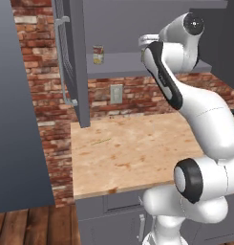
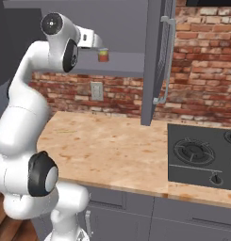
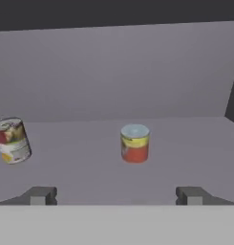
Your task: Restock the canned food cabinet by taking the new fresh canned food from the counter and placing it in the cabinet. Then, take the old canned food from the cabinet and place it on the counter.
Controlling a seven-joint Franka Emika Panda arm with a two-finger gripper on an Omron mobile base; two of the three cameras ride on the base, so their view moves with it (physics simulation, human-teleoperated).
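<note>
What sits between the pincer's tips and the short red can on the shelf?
Nothing: hand view shows bare grey shelf between the open pincer and the short red-labelled can.

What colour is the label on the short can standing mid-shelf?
Red, with a yellow band above, on the short can; the hand view shows it best.

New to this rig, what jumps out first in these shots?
The white arm reaching up into the open dark grey cabinet, its gripper open and apart from the red can standing upright on the shelf. A yellow-and-white can stands further left on the same shelf. Below, the tan wood counter runs along a red brick wall.
</note>
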